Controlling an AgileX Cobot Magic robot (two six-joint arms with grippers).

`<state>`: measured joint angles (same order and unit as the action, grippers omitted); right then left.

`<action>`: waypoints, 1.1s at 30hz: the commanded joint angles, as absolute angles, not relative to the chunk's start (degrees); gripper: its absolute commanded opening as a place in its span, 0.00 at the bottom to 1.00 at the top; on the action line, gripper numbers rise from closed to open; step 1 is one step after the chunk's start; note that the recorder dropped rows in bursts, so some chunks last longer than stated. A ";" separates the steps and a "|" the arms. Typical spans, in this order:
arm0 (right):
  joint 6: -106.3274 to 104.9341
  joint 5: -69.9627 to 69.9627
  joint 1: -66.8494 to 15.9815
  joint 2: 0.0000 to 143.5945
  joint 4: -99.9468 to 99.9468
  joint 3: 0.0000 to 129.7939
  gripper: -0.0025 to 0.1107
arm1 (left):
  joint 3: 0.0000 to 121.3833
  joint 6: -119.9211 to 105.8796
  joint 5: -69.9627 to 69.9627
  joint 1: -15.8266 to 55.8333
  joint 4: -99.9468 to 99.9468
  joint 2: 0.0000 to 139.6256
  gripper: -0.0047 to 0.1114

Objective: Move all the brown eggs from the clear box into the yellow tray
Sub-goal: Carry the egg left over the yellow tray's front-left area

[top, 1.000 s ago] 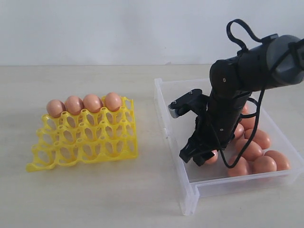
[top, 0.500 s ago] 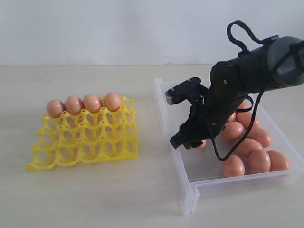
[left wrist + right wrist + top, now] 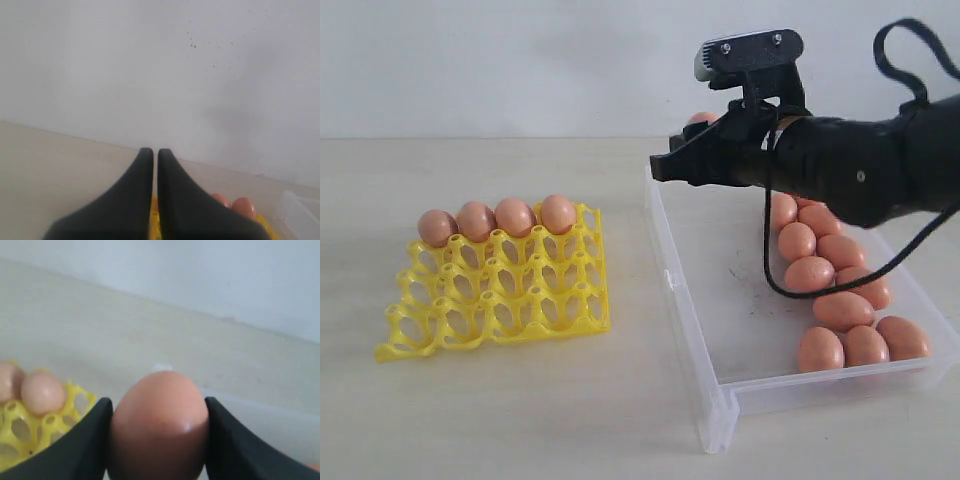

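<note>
Pale desk [image 3: 520, 420] and a white wall fill the scene. The right tool [image 3: 686, 162] holds one brown egg [image 3: 159, 430] snug between its two black fingers, up in the air over the far left corner of the clear box [image 3: 718, 405]. More brown eggs [image 3: 820, 272] lie along the box's right side. Four eggs [image 3: 496, 218] sit in the back row of the yellow tray [image 3: 500, 305]. The left tool [image 3: 155, 162] has its fingers pressed together with nothing between them.
</note>
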<state>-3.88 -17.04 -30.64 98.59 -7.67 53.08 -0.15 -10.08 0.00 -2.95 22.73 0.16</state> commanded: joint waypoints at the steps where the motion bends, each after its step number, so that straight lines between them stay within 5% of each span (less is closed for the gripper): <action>1: 1.01 -38.40 -33.12 98.60 1.01 48.73 0.02 | 0.00 -10.60 0.00 -2.71 22.92 0.00 0.07; 10: 28.34 -62.78 -33.17 110.63 34.36 57.00 0.02 | 0.00 -10.60 0.00 -2.71 22.92 0.00 0.07; 15: 40.62 -62.34 -34.15 119.75 49.88 69.65 0.02 | 0.00 -10.60 0.00 -2.71 22.92 0.00 0.07; 33: 49.64 -51.78 -42.97 142.81 51.83 100.71 0.02 | 0.00 -10.60 0.00 -2.71 22.92 0.00 0.07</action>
<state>47.80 -52.50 -42.80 140.51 51.73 97.97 -0.15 -10.08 0.00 -2.95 22.73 0.16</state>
